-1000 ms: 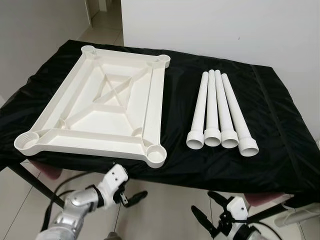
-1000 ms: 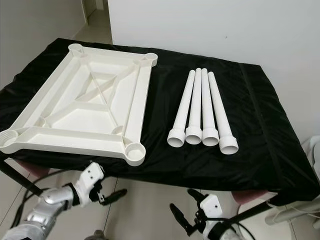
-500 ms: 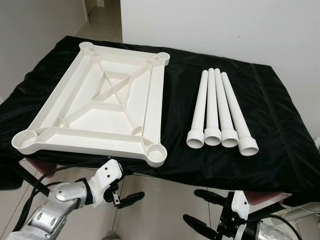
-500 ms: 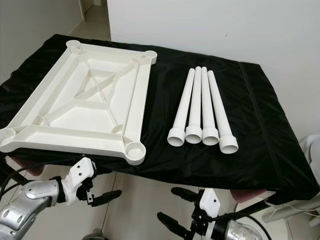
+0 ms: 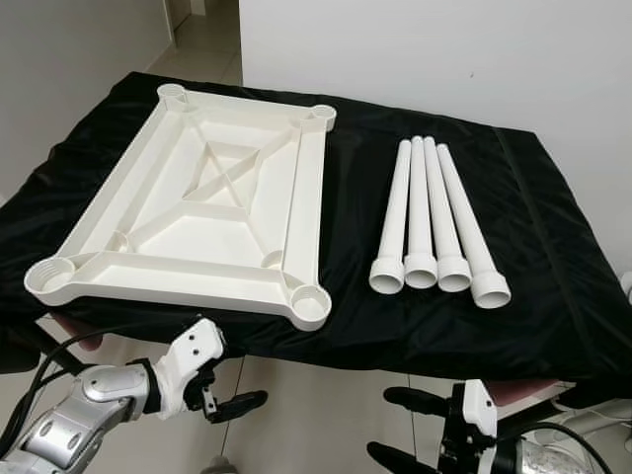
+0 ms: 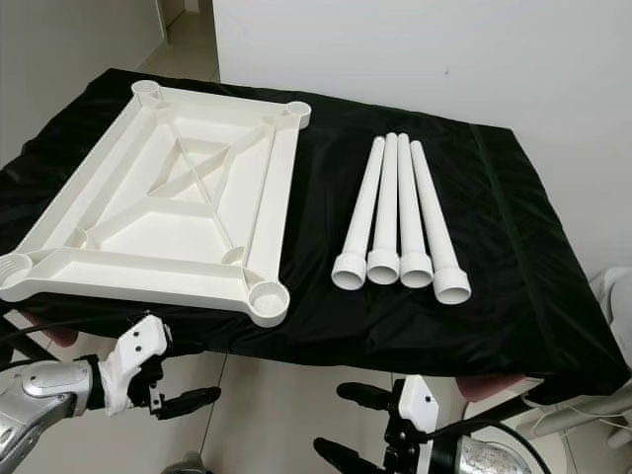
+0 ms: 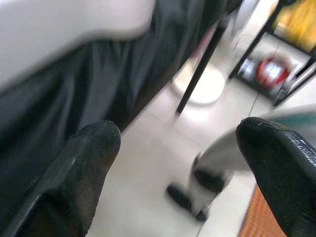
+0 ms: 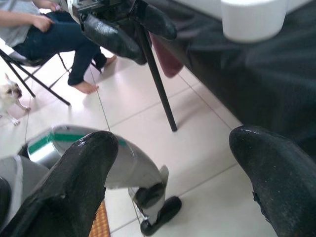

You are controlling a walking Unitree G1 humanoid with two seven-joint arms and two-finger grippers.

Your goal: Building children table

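I see a black-draped table (image 5: 553,247) bearing an upturned white tabletop (image 5: 197,222) and, beside it, four white legs (image 5: 434,222).

Prob. home: tiled floor (image 8: 197,163), dog (image 8: 10,94)

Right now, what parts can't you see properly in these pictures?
- Table top: its flat upper face lies turned down on the black cloth.
- Four legs: the depth inside their open ends is too dark in the eye views.
- Left wrist view: the white edge above the left gripper is blurred.
- Right gripper: partly cut off by the picture's bottom edge.
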